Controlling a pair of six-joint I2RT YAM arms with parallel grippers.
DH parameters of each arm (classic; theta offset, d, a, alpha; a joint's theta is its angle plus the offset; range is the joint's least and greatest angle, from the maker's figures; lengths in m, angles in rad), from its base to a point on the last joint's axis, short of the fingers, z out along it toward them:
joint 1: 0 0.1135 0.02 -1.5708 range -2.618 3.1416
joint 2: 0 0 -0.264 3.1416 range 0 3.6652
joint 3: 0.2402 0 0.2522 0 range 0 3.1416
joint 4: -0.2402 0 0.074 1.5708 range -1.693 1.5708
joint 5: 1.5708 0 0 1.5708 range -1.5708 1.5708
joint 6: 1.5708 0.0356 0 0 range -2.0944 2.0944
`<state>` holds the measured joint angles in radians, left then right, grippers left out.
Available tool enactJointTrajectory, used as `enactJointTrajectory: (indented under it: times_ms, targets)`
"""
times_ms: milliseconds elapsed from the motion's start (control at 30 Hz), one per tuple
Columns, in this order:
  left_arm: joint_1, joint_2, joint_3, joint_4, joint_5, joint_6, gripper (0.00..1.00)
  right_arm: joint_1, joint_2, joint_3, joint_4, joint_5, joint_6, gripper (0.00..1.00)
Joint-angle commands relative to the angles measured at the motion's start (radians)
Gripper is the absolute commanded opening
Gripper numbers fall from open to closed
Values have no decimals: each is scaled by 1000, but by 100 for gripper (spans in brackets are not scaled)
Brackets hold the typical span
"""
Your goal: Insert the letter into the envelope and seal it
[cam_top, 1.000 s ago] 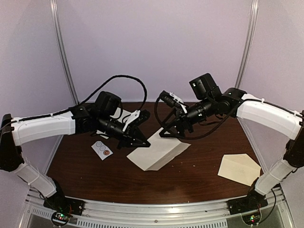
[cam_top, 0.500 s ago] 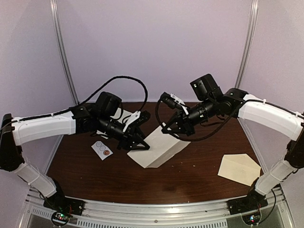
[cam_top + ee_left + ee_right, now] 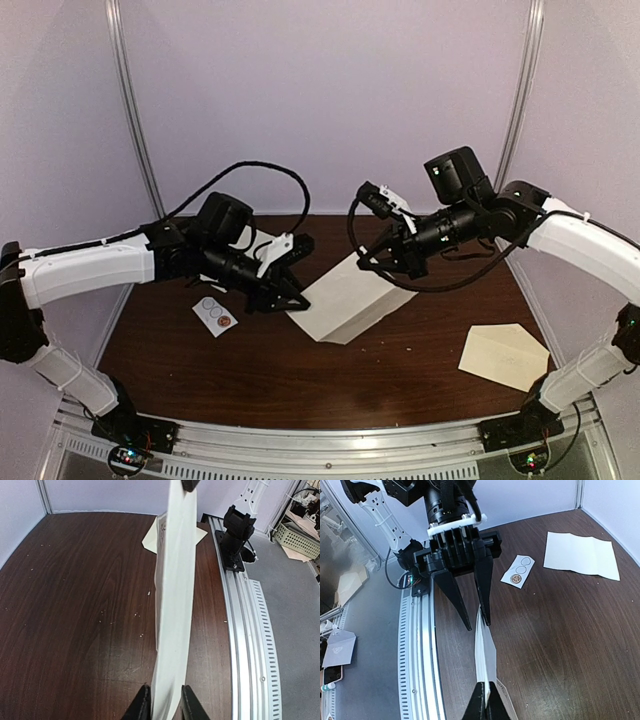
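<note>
Finding: the letter (image 3: 345, 298), a folded white sheet, hangs clear of the table (image 3: 300, 385), spanned between my two grippers. My left gripper (image 3: 164, 692) stands narrow, one finger on each face of the fold at the near-left corner, and I judge it to be gripping. My right gripper (image 3: 486, 695) is pinched tight on the opposite edge.

The envelope (image 3: 505, 355) lies flat at the near right of the table, well apart from the letter and untouched. I cannot tell whether its flap is open.

Step in hand: carrying the folded letter, with insertion not yet begun. The sticker card (image 3: 215, 314) lies unused at the left.

Next move, in my judgement: bring the letter across to the envelope, free one gripper to hold the mouth open, and align the fold with it
</note>
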<state>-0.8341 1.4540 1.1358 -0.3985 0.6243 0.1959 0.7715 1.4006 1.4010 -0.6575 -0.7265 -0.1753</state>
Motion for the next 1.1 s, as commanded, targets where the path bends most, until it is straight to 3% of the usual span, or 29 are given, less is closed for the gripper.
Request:
enactJointTrajectory:
  times_ms: [0,200,300,433,500,633,967,1067]
  targets:
    - [-3,-14,17,-13,-43,21,23,-9,-29,-9,-27,43,5,0]
    - [-3,-1,21,-27,-64,29,15,-8,-38,11,-49,63,2,0]
    - [-3,-3,19,-27,-62,29,0,-10,-44,14,-49,66,2,0]
    - [-3,1,18,-29,-49,32,0,-10,-50,10,-45,69,5,0]
    - [-3,3,19,-32,-50,32,13,-9,-52,9,-47,73,6,0]
    - [-3,8,21,-40,-74,35,20,-10,-56,12,-52,83,5,0]
    - [-3,13,13,-48,-129,42,14,-11,-72,13,-73,106,-2,0]
    - [-3,22,16,-50,-120,44,0,-12,-77,12,-73,104,-2,0]
